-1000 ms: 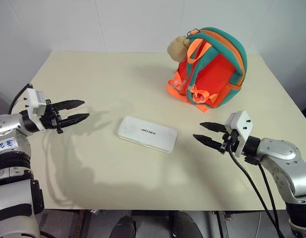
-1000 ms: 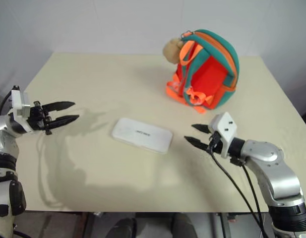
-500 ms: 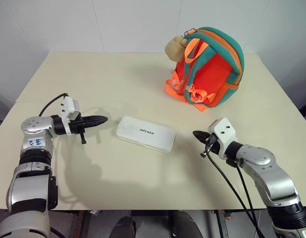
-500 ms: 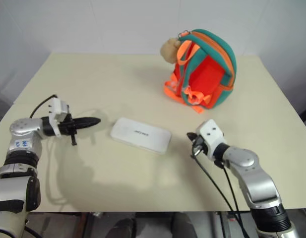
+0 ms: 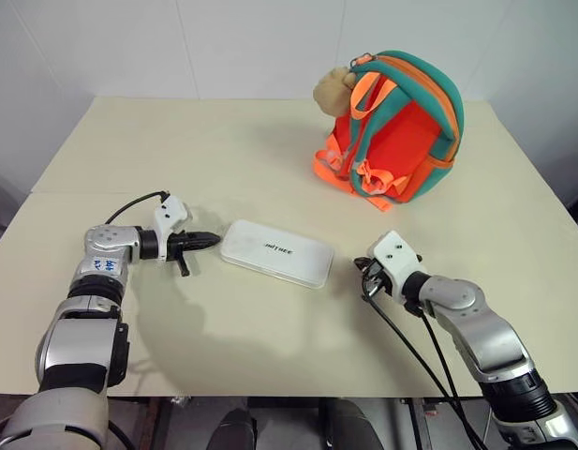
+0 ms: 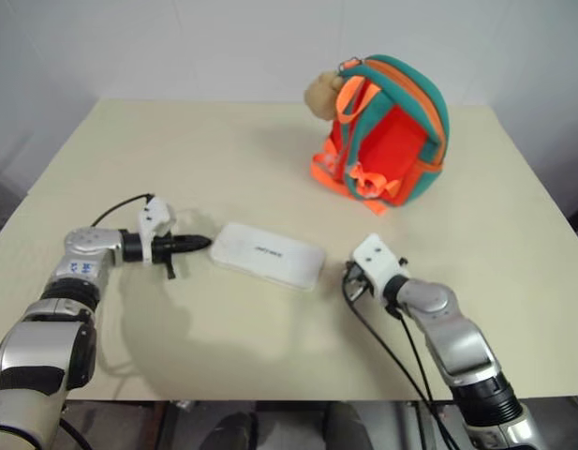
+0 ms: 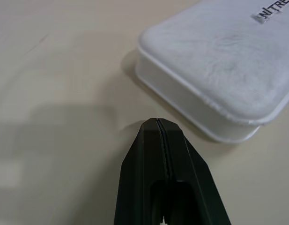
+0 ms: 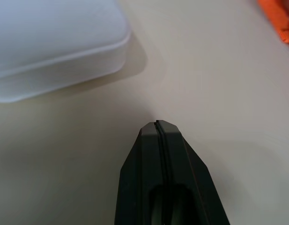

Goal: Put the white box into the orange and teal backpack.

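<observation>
Both closed grippers, left gripper (image 5: 212, 241) at nine o'clock and right gripper (image 5: 361, 265) at three, are flanking the white box (image 5: 277, 253); squeezing evenly should lift it level.

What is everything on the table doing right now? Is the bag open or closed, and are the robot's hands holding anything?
white box: lying flat on the table, lid shut, not held.
orange and teal backpack: standing upright at the back; cannot tell if the zipper is open.
plush toy charm: hanging at the backpack's top.
left hand: shut, holding nothing, tip beside one end of the box.
right hand: shut, holding nothing, near the other end.
</observation>
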Tool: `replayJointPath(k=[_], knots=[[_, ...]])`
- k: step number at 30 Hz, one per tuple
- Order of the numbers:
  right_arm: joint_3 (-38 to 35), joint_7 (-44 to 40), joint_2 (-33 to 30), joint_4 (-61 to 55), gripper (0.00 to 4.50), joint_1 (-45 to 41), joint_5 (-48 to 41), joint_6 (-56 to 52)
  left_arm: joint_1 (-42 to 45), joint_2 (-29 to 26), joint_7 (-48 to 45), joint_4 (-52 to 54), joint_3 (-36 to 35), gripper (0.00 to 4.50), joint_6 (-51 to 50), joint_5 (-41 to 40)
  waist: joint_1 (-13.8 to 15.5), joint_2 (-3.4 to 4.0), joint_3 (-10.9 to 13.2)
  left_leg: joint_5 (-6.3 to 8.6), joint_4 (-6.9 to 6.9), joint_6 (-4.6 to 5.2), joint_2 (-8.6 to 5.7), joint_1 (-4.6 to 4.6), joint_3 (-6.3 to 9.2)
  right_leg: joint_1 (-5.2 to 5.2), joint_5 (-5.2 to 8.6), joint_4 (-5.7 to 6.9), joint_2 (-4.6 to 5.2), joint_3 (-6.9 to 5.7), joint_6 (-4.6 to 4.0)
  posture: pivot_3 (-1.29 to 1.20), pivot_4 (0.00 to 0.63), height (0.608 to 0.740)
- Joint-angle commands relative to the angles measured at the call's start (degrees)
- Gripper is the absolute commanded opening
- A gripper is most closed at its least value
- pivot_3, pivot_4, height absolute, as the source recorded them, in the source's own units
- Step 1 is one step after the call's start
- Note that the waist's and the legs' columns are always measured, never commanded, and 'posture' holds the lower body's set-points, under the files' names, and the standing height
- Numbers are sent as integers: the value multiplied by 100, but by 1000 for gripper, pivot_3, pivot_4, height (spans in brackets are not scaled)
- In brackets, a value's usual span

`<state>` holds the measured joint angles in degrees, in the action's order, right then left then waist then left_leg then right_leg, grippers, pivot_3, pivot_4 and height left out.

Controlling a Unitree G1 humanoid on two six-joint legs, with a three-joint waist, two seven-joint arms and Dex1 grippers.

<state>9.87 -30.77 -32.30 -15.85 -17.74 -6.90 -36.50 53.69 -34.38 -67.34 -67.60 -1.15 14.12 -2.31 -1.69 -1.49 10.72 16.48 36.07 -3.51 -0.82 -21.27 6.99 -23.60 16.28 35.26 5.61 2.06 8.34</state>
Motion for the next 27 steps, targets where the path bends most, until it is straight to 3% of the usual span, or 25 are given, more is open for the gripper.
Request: replayJointPath(k=[1, 13, 27], knots=[[15, -203, 28, -422, 120, -41, -143, -84, 182, -22, -54, 104, -63, 0, 10, -29, -1, 0, 0, 0, 0, 0, 0, 0, 0, 0, 0, 0, 0, 0, 0, 0, 150, 740], [323, -283, 325, -179, 120, -457, -49, -14, 160, 119, -294, 344, -170, 0, -73, -198, 12, 0, 0, 0, 5, 0, 0, 0, 2, 0, 0, 6, 1, 0, 0, 0, 150, 740], [389, -628, 260, -74, 120, -608, -25, 78, -163, 163, -841, 1030, -108, 0, -520, -320, 11, 0, 0, 0, 4, 0, 0, 0, 2, 0, 0, 5, 1, 0, 0, 0, 150, 740]])
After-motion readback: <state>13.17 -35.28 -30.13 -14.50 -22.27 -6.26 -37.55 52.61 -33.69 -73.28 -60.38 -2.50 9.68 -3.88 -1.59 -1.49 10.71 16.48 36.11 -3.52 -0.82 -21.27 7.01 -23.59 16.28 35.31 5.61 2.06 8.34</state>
